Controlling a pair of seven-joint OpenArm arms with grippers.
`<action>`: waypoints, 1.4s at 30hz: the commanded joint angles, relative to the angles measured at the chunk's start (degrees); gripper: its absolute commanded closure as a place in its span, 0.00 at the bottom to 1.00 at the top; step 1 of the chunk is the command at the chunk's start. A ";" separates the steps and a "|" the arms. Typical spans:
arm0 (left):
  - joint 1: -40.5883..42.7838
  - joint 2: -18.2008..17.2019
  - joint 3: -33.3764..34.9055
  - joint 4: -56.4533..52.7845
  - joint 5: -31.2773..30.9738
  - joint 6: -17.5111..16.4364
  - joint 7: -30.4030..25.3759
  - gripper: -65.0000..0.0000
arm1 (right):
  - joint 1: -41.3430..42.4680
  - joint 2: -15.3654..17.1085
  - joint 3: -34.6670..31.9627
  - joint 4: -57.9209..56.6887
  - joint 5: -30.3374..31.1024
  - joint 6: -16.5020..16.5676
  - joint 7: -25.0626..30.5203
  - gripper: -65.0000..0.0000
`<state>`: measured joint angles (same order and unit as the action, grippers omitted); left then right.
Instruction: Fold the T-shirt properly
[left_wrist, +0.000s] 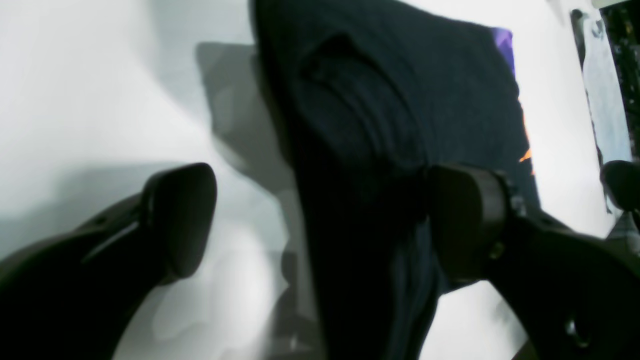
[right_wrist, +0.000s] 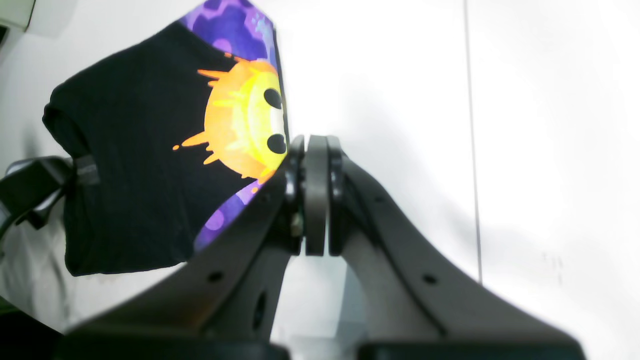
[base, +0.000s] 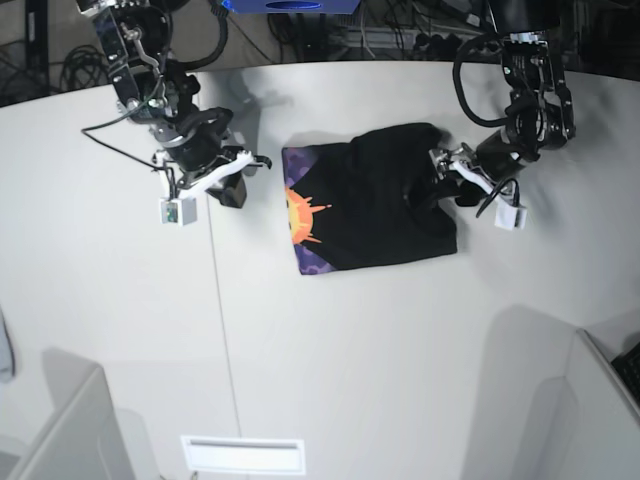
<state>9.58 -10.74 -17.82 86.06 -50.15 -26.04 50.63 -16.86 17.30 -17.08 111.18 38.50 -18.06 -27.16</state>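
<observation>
The T-shirt (base: 385, 205) lies folded on the white table, black side up, with a strip of its orange sun print on purple (base: 298, 220) along its left edge. My left gripper (left_wrist: 322, 225) is open at the shirt's right edge (base: 432, 188). A raised fold of black cloth runs between its fingers (left_wrist: 180, 220), and they are not closed on it. My right gripper (right_wrist: 316, 145) is shut and holds nothing. It hovers over bare table just left of the shirt (base: 232, 190), beside the sun print (right_wrist: 245, 125).
A thin seam (base: 215, 300) runs down the table left of the shirt. A white slotted plate (base: 243, 455) sits at the front edge. Grey partitions (base: 70, 430) rise at both front corners. Cables and equipment line the back edge.
</observation>
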 joint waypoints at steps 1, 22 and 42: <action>-1.10 -0.38 0.99 -0.39 -0.71 0.33 -0.13 0.00 | -0.06 0.68 0.42 1.13 -0.22 0.44 1.27 1.00; -3.74 -2.93 11.10 -8.83 -0.71 0.42 0.23 0.90 | -2.26 3.23 0.60 0.69 -0.22 0.44 1.53 1.00; -4.88 -15.06 17.60 -8.13 -0.71 6.13 0.23 1.00 | -13.07 -2.22 20.03 0.69 0.05 0.44 1.71 1.00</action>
<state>4.67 -25.06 -0.30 77.84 -54.52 -21.74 48.23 -29.80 14.74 2.68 110.91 38.50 -18.04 -26.50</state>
